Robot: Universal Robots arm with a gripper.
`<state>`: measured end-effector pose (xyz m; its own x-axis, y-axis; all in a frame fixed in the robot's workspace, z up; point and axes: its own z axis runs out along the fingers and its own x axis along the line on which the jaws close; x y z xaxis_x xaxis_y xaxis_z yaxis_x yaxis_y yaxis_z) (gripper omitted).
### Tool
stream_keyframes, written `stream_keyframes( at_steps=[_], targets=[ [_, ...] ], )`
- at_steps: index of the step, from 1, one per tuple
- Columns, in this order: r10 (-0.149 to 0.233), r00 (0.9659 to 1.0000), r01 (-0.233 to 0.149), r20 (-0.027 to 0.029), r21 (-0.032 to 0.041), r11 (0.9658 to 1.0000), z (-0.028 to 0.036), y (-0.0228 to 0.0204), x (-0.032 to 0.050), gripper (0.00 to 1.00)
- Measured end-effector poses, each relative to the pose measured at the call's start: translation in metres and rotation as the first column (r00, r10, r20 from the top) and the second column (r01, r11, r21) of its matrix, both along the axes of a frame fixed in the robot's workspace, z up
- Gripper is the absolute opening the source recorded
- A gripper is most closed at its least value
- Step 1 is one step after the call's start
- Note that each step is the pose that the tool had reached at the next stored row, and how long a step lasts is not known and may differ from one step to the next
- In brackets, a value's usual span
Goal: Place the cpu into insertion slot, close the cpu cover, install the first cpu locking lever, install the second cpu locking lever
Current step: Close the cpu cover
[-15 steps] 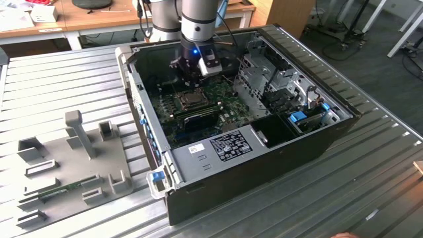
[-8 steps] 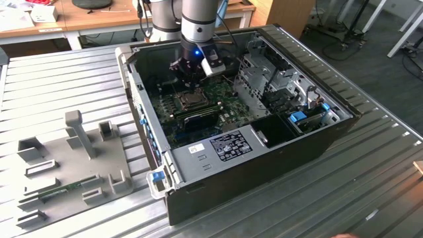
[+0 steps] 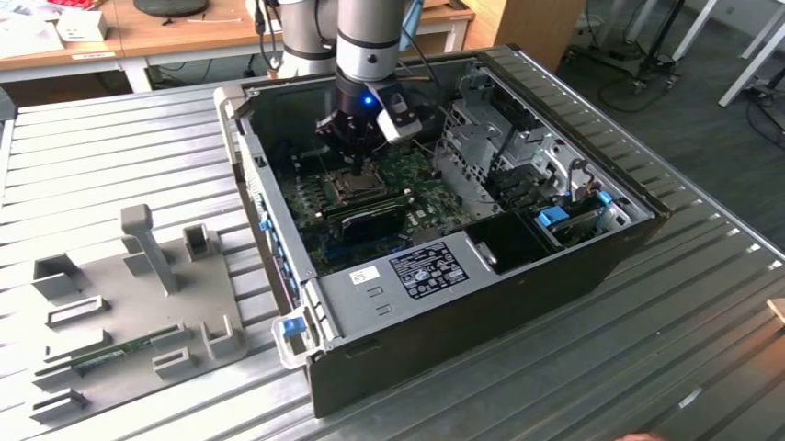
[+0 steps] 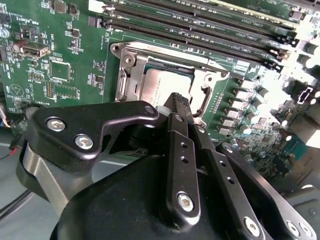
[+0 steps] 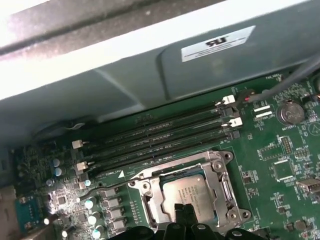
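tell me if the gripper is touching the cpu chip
Cannot tell. In the first wrist view the gripper, tips shut, covers one edge of the cpu chip, hiding any contact or gap.

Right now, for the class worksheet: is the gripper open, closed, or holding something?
Gripper: jaws closed, tips together at the edge of the cpu; nothing seen held between them.

Open computer case on ribbed metal counter.
Green circuit board exposed inside; long black memory slots lie parallel; grey fixture plate lies beside the case, at the exterior view's left.
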<state>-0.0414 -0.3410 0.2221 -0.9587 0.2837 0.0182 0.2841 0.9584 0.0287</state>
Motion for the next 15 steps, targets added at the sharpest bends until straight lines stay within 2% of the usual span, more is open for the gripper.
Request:
stream_keyframes(
  at_steps=[6, 7, 9, 10, 12, 15],
  targets=[
    [0.011, 0.9999, -0.011, 0.0018, 0.0000, 0.9999, -0.0001, 0.0000, -0.0001, 0.10],
    [0.012, 0.9999, -0.012, 0.0082, 0.0000, 0.9999, -0.0002, 0.0000, -0.0002, 0.10],
    [0.020, 0.9995, -0.020, 0.0254, 0.0000, 0.9998, -0.0004, 0.0000, -0.0001, 0.10],
    [0.025, 0.9993, -0.025, 0.0286, -0.0001, 0.9997, -0.0005, 0.0001, -0.0001, 0.10],
    [0.033, 0.9991, -0.033, 0.0287, -0.0004, 0.9995, -0.0006, 0.0000, -0.0001, 0.10],
    [0.077, 0.9966, -0.077, 0.0288, -0.0003, 0.9970, -0.0014, 0.0000, -0.0001, 0.10]
  ],
)
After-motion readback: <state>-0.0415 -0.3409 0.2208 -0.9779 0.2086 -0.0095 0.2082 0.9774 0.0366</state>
